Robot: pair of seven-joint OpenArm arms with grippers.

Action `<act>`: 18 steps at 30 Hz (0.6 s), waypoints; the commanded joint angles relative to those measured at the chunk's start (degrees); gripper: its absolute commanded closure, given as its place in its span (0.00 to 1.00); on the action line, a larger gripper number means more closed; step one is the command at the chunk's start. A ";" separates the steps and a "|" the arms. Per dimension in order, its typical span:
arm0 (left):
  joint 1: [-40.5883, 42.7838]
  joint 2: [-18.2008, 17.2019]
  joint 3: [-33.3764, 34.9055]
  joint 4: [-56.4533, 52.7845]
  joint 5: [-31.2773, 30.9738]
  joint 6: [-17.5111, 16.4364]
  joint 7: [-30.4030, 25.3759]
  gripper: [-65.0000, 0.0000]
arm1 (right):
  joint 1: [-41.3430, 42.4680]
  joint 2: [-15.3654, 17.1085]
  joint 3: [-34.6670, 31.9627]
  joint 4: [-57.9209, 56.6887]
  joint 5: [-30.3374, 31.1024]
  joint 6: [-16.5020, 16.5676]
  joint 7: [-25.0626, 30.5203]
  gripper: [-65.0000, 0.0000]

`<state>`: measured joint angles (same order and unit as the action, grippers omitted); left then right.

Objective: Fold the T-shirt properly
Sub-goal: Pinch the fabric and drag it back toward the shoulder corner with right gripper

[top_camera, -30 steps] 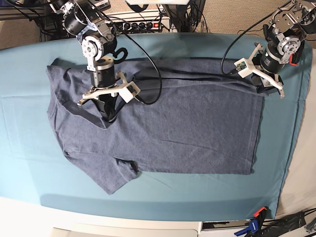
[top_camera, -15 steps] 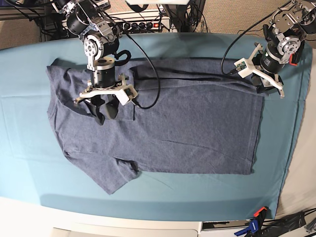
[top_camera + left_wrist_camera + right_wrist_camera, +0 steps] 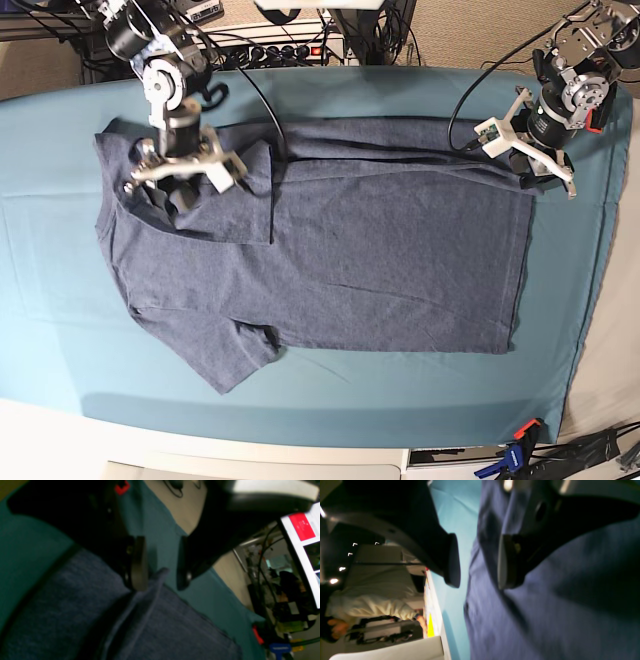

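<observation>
Here the T-shirt (image 3: 330,260) lies spread across the middle of the counter (image 3: 50,330), on the teal table cloth, with its plain side up. Its collar end is toward the left of the base view and its hem toward the right. One short sleeve (image 3: 235,360) sticks out toward the near edge. Along the far edge the fabric is folded over on itself, and a flap (image 3: 240,195) near the far left lies turned down onto the body of the shirt.

The right tool (image 3: 180,178) hangs over that far-left part of the shirt. In its wrist view the two pads (image 3: 452,560) stand apart with a clear gap between them and nothing held; blue fabric and a strip of teal cloth show beyond them.

The left tool (image 3: 535,160) sits at the far right corner of the shirt. Its pads (image 3: 138,562) are likewise parted, and a raised corner of the shirt's edge (image 3: 160,573) stands in the gap, just beside one pad, not pinched.
</observation>
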<state>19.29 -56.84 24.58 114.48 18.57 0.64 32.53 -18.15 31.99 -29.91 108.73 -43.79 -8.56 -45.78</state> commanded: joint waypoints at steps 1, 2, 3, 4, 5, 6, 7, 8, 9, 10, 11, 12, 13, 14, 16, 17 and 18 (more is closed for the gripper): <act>-0.42 -1.11 -0.48 0.74 0.72 0.96 -0.15 0.67 | -1.01 1.81 0.35 1.07 -1.53 -0.85 -0.35 0.60; -0.42 -1.11 -0.48 0.74 0.72 0.96 0.00 0.67 | -2.25 2.93 0.35 1.09 -2.21 -0.87 -0.94 0.60; -0.39 -1.11 -0.48 0.74 0.72 0.96 0.02 0.67 | -3.56 4.02 0.35 1.11 -3.10 -0.87 -1.51 0.60; -0.42 -1.11 -0.48 0.74 0.72 0.92 0.02 0.67 | -4.87 5.03 0.35 1.11 -3.89 -0.87 -2.23 0.60; -0.39 -1.11 -0.48 0.74 0.72 0.92 0.02 0.67 | -6.08 6.05 0.35 1.11 -4.52 -0.87 -2.89 0.60; -0.39 -1.11 -0.48 0.74 0.72 0.94 0.02 0.67 | -7.32 6.99 0.35 1.11 -5.14 -0.87 -3.54 0.60; -0.39 -1.11 -0.48 0.74 0.72 0.92 0.04 0.67 | -8.61 7.96 0.35 1.11 -5.49 -0.87 -3.78 0.60; -0.39 -1.11 -0.48 0.74 0.70 0.92 0.04 0.67 | -9.94 8.92 0.35 1.16 -5.62 -0.87 -3.78 0.60; -0.39 -1.11 -0.48 0.74 0.70 0.92 0.04 0.67 | -11.28 9.88 0.37 1.22 -5.70 -0.85 -3.82 0.60; -0.39 -1.11 -0.48 0.74 0.70 0.92 0.04 0.67 | -12.59 10.67 0.37 1.22 -5.92 -0.85 -4.09 0.60; -0.39 -1.09 -0.48 0.74 0.70 0.92 0.04 0.67 | -13.81 11.45 0.37 1.22 -6.08 -0.83 -4.42 0.60; -0.39 -1.09 -0.48 0.74 0.70 0.94 0.04 0.67 | -15.04 12.15 0.37 1.22 -6.29 -0.83 -4.87 0.60; -0.39 -1.09 -0.48 0.74 0.70 0.94 0.04 0.67 | -16.20 12.74 0.42 1.22 -6.43 -0.83 -5.18 0.60; -0.39 -1.09 -0.48 0.74 0.70 0.90 0.04 0.67 | -17.25 13.20 0.55 1.22 -6.36 -0.83 -5.33 0.60; -0.39 -1.09 -0.48 0.74 0.70 0.92 0.04 0.67 | -19.15 13.57 1.40 1.22 -6.12 -0.63 -5.18 0.60; -0.39 -1.09 -0.48 0.74 0.70 0.94 0.04 0.67 | -19.85 13.53 2.16 1.20 -5.27 -0.04 -5.03 0.60; -0.39 -1.09 -0.48 0.74 0.70 0.94 0.02 0.67 | -20.20 13.53 3.13 1.20 -4.02 0.98 -4.52 0.60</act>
<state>19.29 -56.84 24.58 114.48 18.61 0.56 32.73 -38.39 44.58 -27.33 108.88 -46.52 -6.37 -50.30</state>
